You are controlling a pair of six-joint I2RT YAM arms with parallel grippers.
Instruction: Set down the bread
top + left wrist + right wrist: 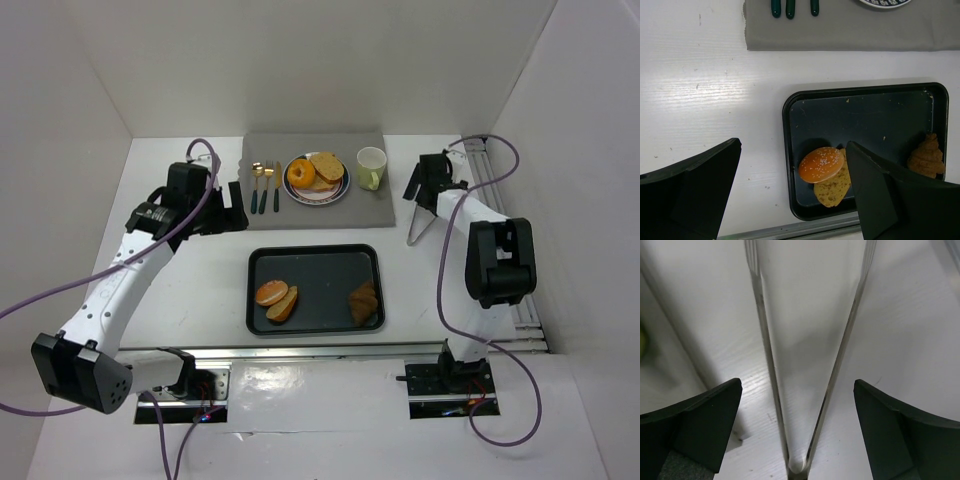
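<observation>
On the tray, bread lies near left end effector, apart.

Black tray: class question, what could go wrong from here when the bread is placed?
1. The seeded bun overlaps the bread slice on the tray, so lifting one may drag the other.
2. The plate already holds a doughnut and sliced bread, so another piece might slide off.

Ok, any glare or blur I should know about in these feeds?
Top external: sharp, glare on the rail. Left wrist: bright sheen on the table beside the tray, bun crisp. Right wrist: tongs soft and very close, fingers dark, blurred.
</observation>
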